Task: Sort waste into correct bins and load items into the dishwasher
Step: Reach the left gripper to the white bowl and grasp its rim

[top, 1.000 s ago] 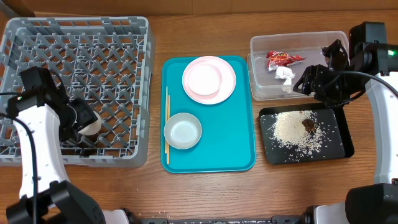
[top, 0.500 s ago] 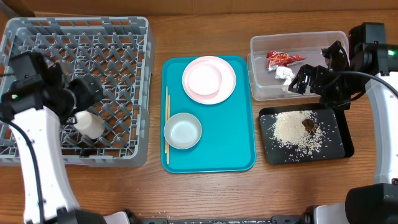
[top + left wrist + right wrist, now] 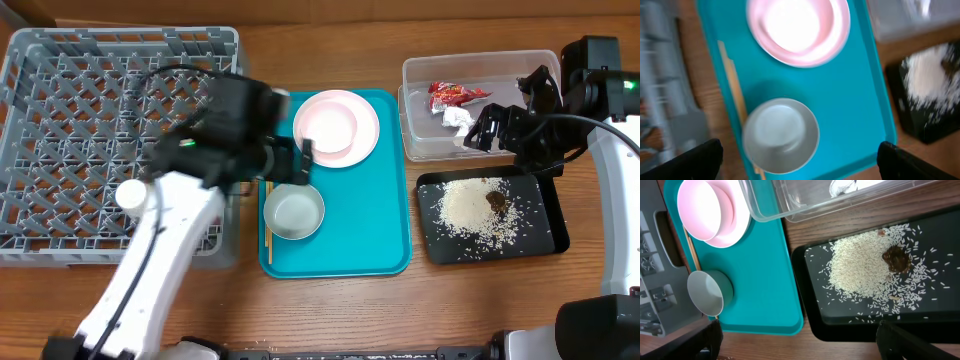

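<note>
A white cup (image 3: 131, 194) lies in the grey dish rack (image 3: 60, 60). My left gripper (image 3: 300, 163) is open and empty above the teal tray, over a small white bowl (image 3: 294, 211) (image 3: 781, 135). A pink bowl (image 3: 327, 124) (image 3: 796, 25) sits on a pink plate (image 3: 366, 140). Chopsticks (image 3: 268, 195) (image 3: 734, 82) lie along the tray's left edge. The clear tub (image 3: 480, 66) holds the red wrapper (image 3: 455, 93) and the white tissue (image 3: 458, 118). The black tray (image 3: 545, 225) (image 3: 940, 315) holds rice (image 3: 860, 270) and a brown scrap (image 3: 896, 259). My right gripper (image 3: 482, 132) is open and empty at the tub's front edge.
The big teal serving tray (image 3: 370, 230) lies in the middle, between the rack and the bins. My left arm crosses over the rack's right front corner. Bare wooden table shows along the front edge.
My left gripper has left the cup in the rack and swung right, to above the teal tray and the white bowl. The right arm has barely moved.
</note>
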{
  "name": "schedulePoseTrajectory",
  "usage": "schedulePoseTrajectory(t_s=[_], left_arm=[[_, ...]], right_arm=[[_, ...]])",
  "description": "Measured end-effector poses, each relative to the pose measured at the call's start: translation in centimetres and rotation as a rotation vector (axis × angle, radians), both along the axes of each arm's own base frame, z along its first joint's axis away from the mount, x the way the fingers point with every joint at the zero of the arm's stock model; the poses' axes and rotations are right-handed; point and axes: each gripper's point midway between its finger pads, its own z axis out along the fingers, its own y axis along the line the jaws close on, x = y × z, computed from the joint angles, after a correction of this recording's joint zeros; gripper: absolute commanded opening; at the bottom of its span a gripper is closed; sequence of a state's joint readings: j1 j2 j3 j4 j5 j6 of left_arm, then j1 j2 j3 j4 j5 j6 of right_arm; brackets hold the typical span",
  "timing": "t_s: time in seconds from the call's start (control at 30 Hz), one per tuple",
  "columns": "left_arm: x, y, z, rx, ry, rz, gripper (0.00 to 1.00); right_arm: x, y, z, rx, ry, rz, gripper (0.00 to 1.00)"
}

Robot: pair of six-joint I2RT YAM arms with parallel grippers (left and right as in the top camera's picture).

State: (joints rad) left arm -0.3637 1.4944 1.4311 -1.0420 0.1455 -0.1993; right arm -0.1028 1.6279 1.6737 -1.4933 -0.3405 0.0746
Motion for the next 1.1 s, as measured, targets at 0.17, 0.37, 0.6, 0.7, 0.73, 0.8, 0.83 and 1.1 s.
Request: schedulePoseTrajectory(t_s=[0.17, 0.37, 0.6, 0.7, 0.73, 0.8, 0.83, 1.1], left_arm=[[-1.1, -4.0, -6.1, 0.102, 0.148, -0.118, 0.91], [-2.7, -5.7, -13.6, 0.219, 0.336, -0.171, 0.59], [-4.1, -5.5, -17.8, 0.287, 0.452, -0.168, 0.04], [-3.8, -5.4, -17.3, 0.293, 0.434, -0.160, 0.04], [-3.7, -5.4, -17.0, 0.292, 0.430, -0.156, 0.04], [-3.6, -5.4, -16.2, 0.284, 0.417, -0.150, 0.04], [-3.4, -5.5, -15.6, 0.276, 0.405, -0.146, 0.04], [2.3, -3.2, -1.0, 0.071, 0.038, -0.078, 0.04]], right_arm=[[0.0, 0.0, 0.0, 0.000, 0.000, 0.000, 1.00], [0.0, 0.0, 0.0, 0.000, 0.000, 0.000, 1.00], [0.0, 0.0, 0.0, 0.000, 0.000, 0.000, 1.00], [0.0, 0.0, 0.0, 0.000, 0.000, 0.000, 1.00], [0.0, 0.0, 0.0, 0.000, 0.000, -0.001, 1.00], [0.0, 0.0, 0.0, 0.000, 0.000, 0.000, 1.00], [0.0, 0.0, 0.0, 0.000, 0.000, 0.000, 1.00], [0.0, 0.0, 0.0, 0.000, 0.001, 0.000, 1.00]])
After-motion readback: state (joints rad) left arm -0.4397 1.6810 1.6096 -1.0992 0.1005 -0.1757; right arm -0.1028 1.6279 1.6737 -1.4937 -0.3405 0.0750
